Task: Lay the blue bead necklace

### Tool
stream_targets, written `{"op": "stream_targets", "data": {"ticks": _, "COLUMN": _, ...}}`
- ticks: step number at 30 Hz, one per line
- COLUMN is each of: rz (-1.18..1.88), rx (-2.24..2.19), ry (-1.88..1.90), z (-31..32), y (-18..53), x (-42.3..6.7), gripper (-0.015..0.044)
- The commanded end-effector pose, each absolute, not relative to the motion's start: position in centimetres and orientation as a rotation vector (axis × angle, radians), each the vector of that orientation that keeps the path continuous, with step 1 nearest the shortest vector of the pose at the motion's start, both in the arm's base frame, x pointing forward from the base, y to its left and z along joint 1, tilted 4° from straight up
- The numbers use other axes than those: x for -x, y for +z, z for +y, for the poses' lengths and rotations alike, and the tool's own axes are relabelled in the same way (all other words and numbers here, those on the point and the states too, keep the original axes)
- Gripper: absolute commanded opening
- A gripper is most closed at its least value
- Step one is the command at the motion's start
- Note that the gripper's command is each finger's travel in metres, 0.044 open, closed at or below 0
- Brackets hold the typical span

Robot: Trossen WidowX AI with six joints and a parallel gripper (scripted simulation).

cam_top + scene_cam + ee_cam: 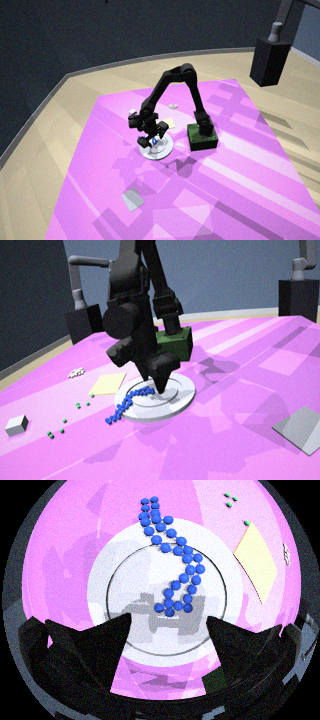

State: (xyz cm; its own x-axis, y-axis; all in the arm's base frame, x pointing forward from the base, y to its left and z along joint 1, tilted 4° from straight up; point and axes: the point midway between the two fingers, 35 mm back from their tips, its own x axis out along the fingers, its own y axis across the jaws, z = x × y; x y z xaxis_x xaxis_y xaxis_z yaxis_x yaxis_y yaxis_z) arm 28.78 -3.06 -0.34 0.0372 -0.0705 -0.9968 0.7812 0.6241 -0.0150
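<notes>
The blue bead necklace (154,141) (131,392) (181,541) lies in a narrow, doubled, bent strand. One end lies inside the groove ring of the round white bead board (169,145) (186,395) (100,590). The strand crosses the groove (107,598), and its other end hangs over the rim onto the pink table. Most of the groove holds no beads. My gripper (155,142) (153,387) (170,619) is open and empty, low over the inner disc. In the wrist view the necklace's inner end lies just ahead of and between the fingertips, not gripped.
A yellow sheet (170,122) (109,384) (257,565) lies beside the board. Loose green beads (64,420), a small white block (132,111) (16,426) and white beads (173,106) (76,372) lie farther off. A grey sheet (132,200) (299,428) lies apart. The arm's base is green (202,143).
</notes>
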Motion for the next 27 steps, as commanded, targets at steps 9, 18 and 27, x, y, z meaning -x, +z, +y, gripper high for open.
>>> {"op": "stream_targets", "data": {"ticks": 9, "rz": 1.386, "rx": -0.652, "ry": -0.727, "z": -2.9, "y": 1.2, "x": -28.7, "gripper": 0.0440}}
{"op": "stream_targets", "data": {"ticks": 18, "rz": 1.386, "rx": -0.652, "ry": -0.727, "z": -2.9, "y": 1.2, "x": -28.7, "gripper": 0.0440}}
{"op": "stream_targets", "data": {"ticks": 27, "rz": 1.446, "rx": -0.463, "ry": -0.550, "z": -2.9, "y": 1.4, "x": -28.9, "gripper": 0.0335}}
